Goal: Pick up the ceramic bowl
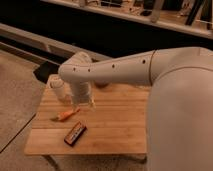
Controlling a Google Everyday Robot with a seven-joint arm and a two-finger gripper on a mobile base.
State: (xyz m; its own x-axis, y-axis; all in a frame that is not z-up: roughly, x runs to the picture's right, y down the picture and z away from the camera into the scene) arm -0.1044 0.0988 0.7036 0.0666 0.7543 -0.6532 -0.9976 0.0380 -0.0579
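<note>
The ceramic bowl (103, 85) shows only as a dark reddish-brown sliver on the far part of the wooden table (115, 125); my arm hides most of it. My gripper (83, 104) hangs from the white wrist, pointing down over the table's left half. It is left of and nearer than the bowl, just above the board. It stands open with nothing between its fingers.
A pale whitish cup (57, 90) stands at the table's far left corner, close to the gripper. An orange carrot-like piece (67, 115) lies below the gripper. A dark rectangular bar (75, 133) lies near the front edge. My bulky arm fills the right side.
</note>
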